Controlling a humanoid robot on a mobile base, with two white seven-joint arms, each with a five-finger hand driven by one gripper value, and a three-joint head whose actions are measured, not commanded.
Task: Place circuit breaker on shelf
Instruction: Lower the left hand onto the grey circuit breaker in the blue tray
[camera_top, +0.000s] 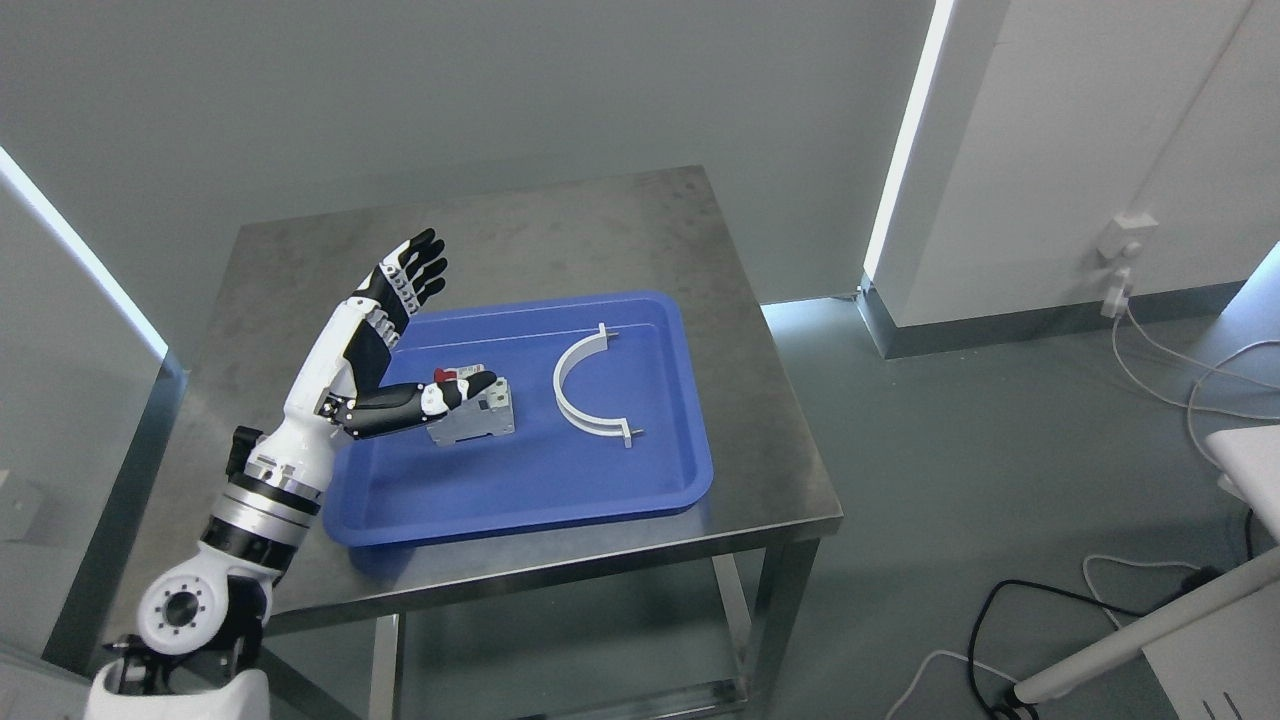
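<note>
A steel table fills the middle of the frame, its top running from the upper centre down toward the lower left, with grey floor to its right. On it, in the centre, lies a blue tray with a raised rim, set near the table's front edge. The tray holds two things. In its right half lies a white curved bracket, a half-ring with a small pin at each end, lying flat and open toward the right. In its left half stands the grey circuit breaker, with a red lever just visible at its top; it is apart from the bracket. The left hand comes up from the lower left corner of the frame, its four fingers stretched straight and spread, pointing to the upper part of the picture above the tray's back left rim, while the thumb reaches sideways over the breaker's top. The hand is open and grasps nothing.
</note>
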